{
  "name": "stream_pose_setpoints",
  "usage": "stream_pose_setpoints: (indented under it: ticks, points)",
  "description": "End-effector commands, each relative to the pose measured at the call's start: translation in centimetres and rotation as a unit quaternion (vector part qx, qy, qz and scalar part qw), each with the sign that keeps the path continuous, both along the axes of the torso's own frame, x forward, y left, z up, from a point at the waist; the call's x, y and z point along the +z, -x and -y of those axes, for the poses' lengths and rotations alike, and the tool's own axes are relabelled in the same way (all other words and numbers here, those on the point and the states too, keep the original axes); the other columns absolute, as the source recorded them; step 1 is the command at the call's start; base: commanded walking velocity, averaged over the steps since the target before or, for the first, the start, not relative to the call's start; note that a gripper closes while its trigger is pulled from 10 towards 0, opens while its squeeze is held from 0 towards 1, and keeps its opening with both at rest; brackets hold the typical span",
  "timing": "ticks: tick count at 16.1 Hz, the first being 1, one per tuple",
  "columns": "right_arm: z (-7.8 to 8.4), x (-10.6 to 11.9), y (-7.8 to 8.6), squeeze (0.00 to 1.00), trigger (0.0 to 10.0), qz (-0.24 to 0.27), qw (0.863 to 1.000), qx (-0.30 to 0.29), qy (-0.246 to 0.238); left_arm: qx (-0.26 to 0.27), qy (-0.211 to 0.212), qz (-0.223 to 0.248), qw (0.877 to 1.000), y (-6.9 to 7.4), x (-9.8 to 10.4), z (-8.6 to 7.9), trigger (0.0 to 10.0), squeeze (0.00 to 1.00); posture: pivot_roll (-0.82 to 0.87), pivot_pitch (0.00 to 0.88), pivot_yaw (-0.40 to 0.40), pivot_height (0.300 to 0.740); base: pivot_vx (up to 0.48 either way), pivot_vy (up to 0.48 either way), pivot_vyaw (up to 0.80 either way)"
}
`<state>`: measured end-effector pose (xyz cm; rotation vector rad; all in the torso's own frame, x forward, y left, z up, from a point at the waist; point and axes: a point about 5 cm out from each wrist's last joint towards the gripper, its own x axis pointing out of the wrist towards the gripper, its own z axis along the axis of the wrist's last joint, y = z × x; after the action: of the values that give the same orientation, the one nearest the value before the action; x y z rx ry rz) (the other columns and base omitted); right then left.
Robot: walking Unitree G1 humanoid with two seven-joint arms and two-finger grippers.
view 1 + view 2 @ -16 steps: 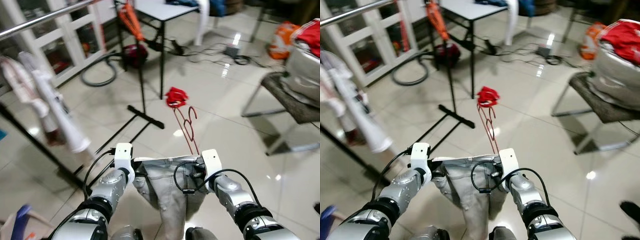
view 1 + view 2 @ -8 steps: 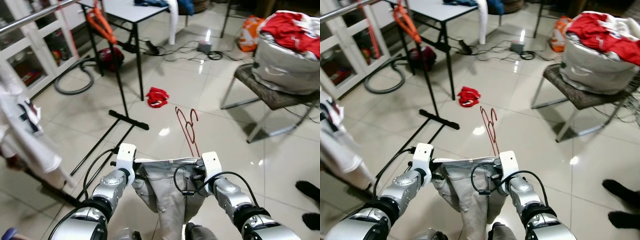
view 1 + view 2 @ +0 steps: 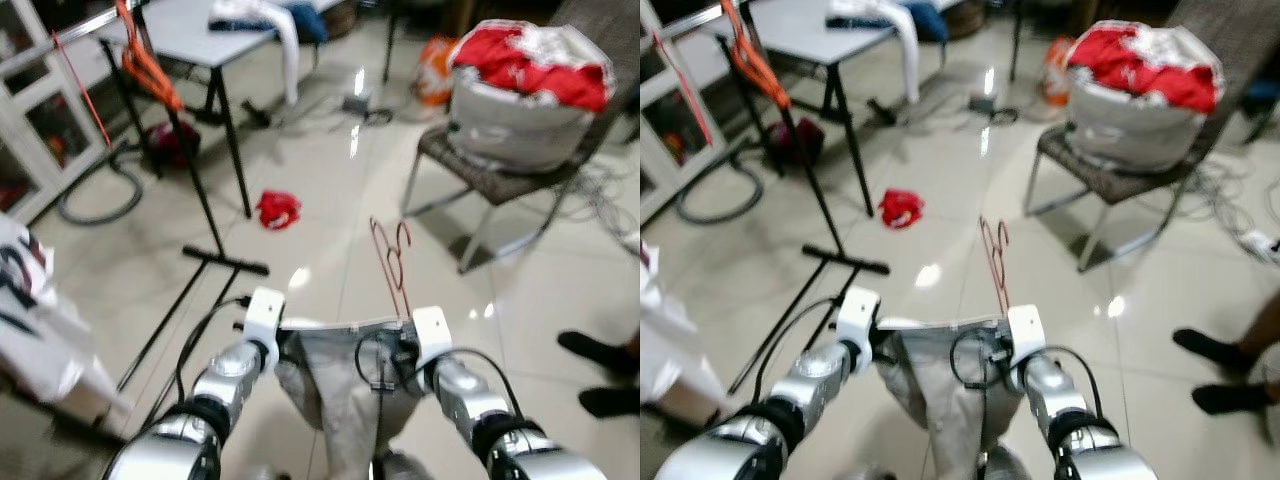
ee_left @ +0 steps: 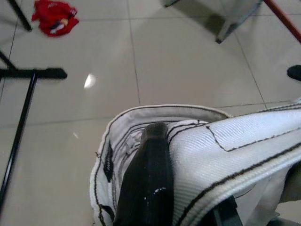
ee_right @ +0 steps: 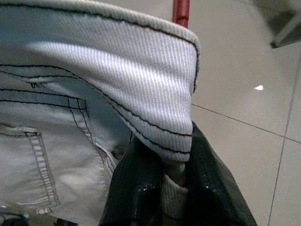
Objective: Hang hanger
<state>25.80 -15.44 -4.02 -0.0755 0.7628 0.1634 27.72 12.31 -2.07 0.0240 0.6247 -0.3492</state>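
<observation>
Both head views look forward and down from above the pale jeans (image 3: 345, 385), sharing the tiled floor beyond them — red cloth (image 3: 277, 208), chair (image 3: 1110, 180). Each wrist view sits very close against the jeans' waistband (image 4: 225, 141), facing the floor — the left one also catches that red cloth.

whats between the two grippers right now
The waistband of the pale jeans spans from the left gripper to the right gripper, each clamped on one end. The red hanger sticks forward beside the right gripper, seen in the eye views.
</observation>
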Motion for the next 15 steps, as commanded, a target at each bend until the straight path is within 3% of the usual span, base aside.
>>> stream_pose_setpoints:
  ticks: [1, 5, 6, 9, 12, 15]
  points:
    - [0.8, -0.2, 0.3, 0.01, 10.0, -0.002, 1.000, -0.021, 0.013, 0.017, -0.023, 0.019, 0.999, -0.7, 0.6, -1.5, 10.0, 0.00, -0.09, 0.000, 0.081, 0.740, 0.000, 0.000, -0.63]
    - [0.8, -0.3, 0.4, 0.00, 10.0, -0.008, 1.000, -0.013, 0.022, 0.016, -0.031, 0.020, 0.999, -0.8, 0.6, -1.5, 10.0, 0.00, -0.09, 0.000, 0.081, 0.740, 0.000, 0.000, -0.63]
    - [0.8, -0.4, 0.5, 0.00, 10.0, -0.007, 1.000, -0.013, 0.024, 0.022, -0.026, 0.021, 0.999, -0.8, 0.6, -1.6, 10.0, 1.00, -0.09, 0.000, 0.081, 0.740, 0.000, 0.000, 0.00]
    - [0.8, -0.4, 0.6, 0.00, 10.0, -0.008, 1.000, -0.012, 0.025, 0.027, -0.027, 0.009, 0.999, -0.6, 0.3, -1.5, 10.0, 1.00, -0.09, 0.000, 0.078, 0.740, 0.000, 0.000, 0.00]
    - [0.8, -0.5, 0.6, 0.00, 10.0, -0.009, 1.000, -0.009, 0.025, 0.087, -0.001, -0.017, 0.996, -0.1, -0.2, -2.4, 10.0, 1.00, -0.09, 0.000, 0.077, 0.740, 0.000, 0.000, 0.00]
    - [0.8, -0.6, 0.7, 0.00, 10.0, -0.012, 1.000, -0.004, 0.026, 0.078, -0.009, -0.030, 0.996, 0.5, -0.8, -2.6, 10.0, 1.00, -0.09, 0.000, 0.072, 0.740, 0.000, 0.000, 0.00]
